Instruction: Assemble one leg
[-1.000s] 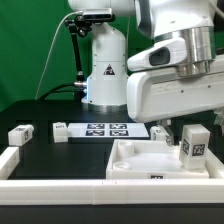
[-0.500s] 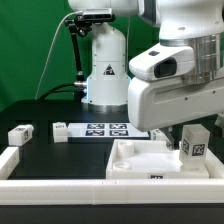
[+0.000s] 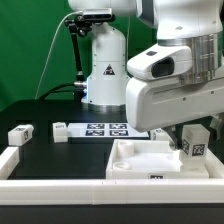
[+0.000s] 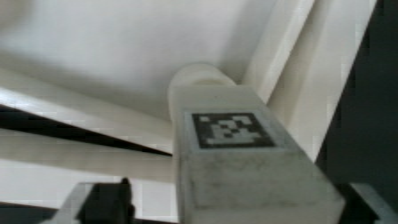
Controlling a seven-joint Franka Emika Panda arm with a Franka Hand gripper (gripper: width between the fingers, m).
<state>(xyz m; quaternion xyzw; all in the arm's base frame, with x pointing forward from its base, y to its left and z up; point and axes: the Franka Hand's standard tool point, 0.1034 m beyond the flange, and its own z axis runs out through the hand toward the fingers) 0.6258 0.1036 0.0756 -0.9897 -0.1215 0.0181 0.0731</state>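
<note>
A white leg [image 3: 193, 147] with a black-and-white tag stands upright in the corner of the big white tray-like part [image 3: 135, 158] on the exterior view's right. My gripper [image 3: 189, 131] is right above it, largely hidden by the arm. In the wrist view the leg [image 4: 231, 130] fills the space between the two dark fingers [image 4: 103, 203] of my gripper [image 4: 238, 205]. A strip of light shows between one finger and the leg; the other finger lies close against it. Two more legs [image 3: 20, 133] [image 3: 62, 129] lie on the black table at the exterior view's left.
The marker board [image 3: 108, 128] lies behind the tray-like part, with another small white part [image 3: 160, 132] beside it. A white rail [image 3: 60, 172] runs along the table's front and left edge. The robot's base [image 3: 103, 70] stands at the back.
A second ago the arm's wrist sat differently above the leg; it then shifted and its body filled more of the view. The leg's tag kept facing the same way. My gripper was closing in the last half second.
</note>
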